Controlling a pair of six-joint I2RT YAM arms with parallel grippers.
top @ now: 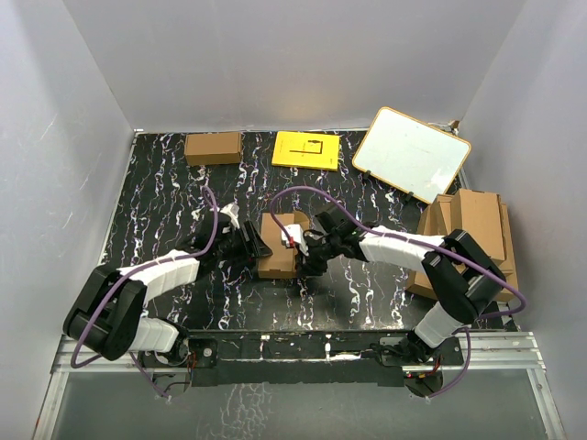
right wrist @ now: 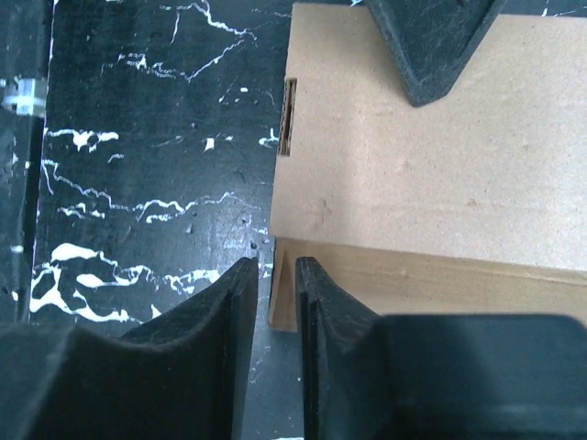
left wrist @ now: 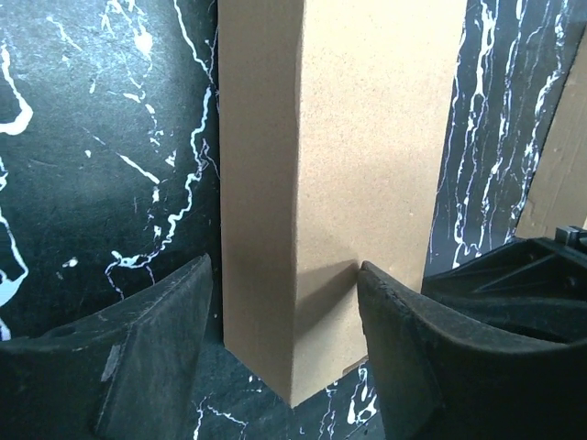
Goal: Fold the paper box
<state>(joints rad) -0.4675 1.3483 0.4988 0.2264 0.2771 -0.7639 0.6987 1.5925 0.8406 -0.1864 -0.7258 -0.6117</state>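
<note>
Black marbled counter [top: 165,197], white walls around. Paper box [top: 281,247] sits centre frame. Left end effector [left wrist: 284,335] wide, straddling its corner edge. Right end effector [right wrist: 275,302] narrow, nearly closed at box edge, grip unclear. Brace left; fold along crease, slowly.

The black marbled table [top: 183,192] carries the box [top: 280,246] at centre, a carton [top: 213,148] far left, a yellow sheet [top: 306,149], a whiteboard [top: 411,153] and a cardboard pile [top: 472,234] right.
</note>
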